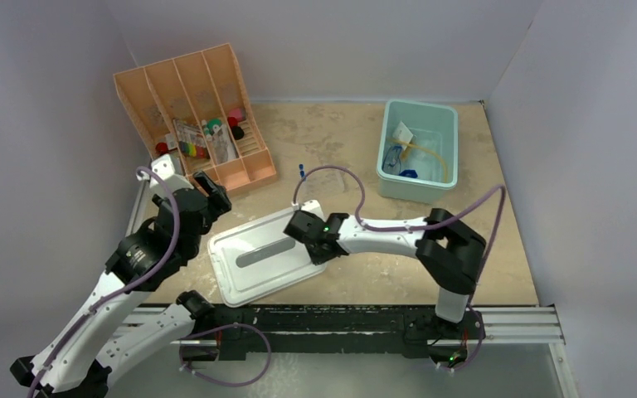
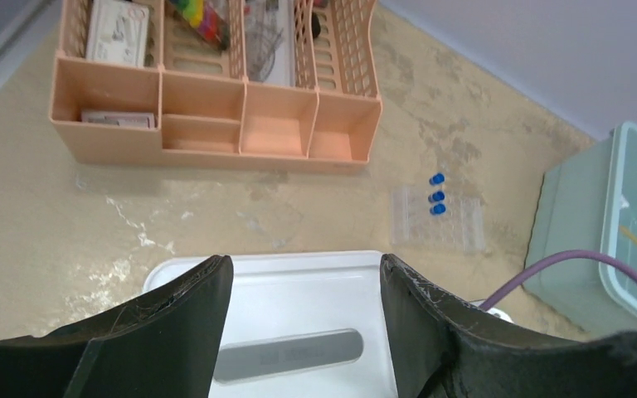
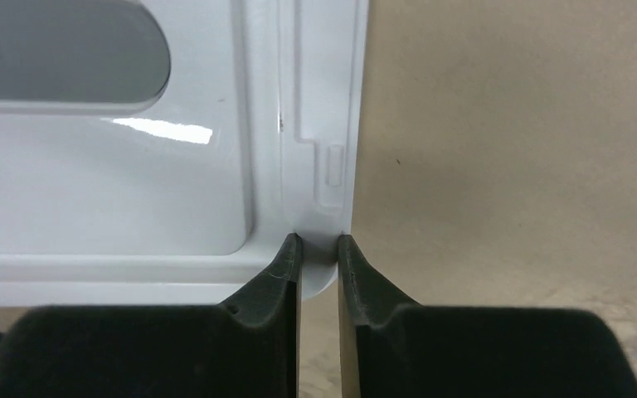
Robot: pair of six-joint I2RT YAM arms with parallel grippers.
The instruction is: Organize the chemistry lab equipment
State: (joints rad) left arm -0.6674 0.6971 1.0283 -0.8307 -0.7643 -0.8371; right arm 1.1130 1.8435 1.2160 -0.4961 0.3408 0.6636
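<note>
R pincer [image 3: 318,249] is clamped on the corner rim of the white lid [image 1: 249,278]; lid lies flat on the desk [image 1: 365,274]. L pincer [image 2: 305,264] is wide open w/ nothing in it, hanging over the lid's opp. end.

Teal bin [image 1: 415,192], well off to the far right of R pincer, has the tan rubber tube [image 1: 428,149], small packet [image 1: 403,133] and a blue piece [image 1: 409,173] inside. Can't make out the rest in there.

Clear holed rack [image 2: 456,228] w/ blue-capped test tubes [image 2: 437,196] sits on the desk just beyond R pincer, past the lid's far edge, not binned.

Orange organizer [image 2: 216,153], beyond L pincer, holds small loose items [image 1: 207,137].

My read: mostly done. Left = stow rack + tubes, then prob. lid onto bin.
</note>
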